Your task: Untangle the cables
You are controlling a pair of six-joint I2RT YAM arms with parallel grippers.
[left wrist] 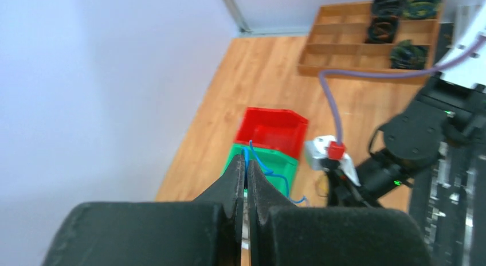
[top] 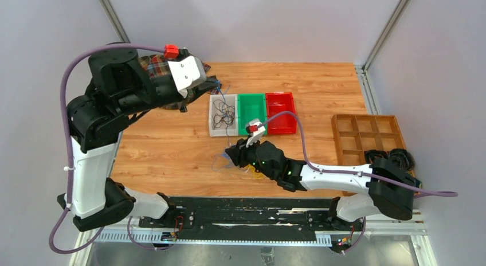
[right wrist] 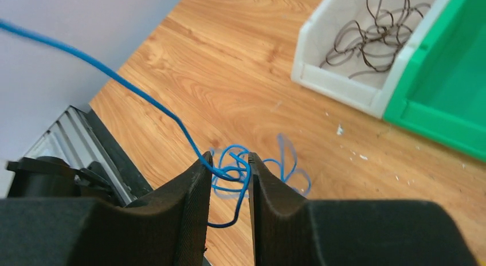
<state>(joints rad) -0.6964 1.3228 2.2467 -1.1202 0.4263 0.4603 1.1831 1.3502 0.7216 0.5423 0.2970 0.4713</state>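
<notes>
Wooden tabletop point(top: 172, 145) between pale walls point(top: 258, 25), blue cable point(right wrist: 143, 100) from clenched left fingers point(left wrist: 232, 186) to right fingers point(right wrist: 189, 203) ajar around its tangle.

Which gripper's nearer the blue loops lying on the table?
Right. The right gripper straddles the blue loops; the left gripper is raised at the far corner of the white bin, pinching a blue cable.

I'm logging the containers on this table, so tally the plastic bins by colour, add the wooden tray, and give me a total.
White bin: 1
Green bin: 1
Red bin: 1
Wooden divided tray: 1
Total: 4
</notes>
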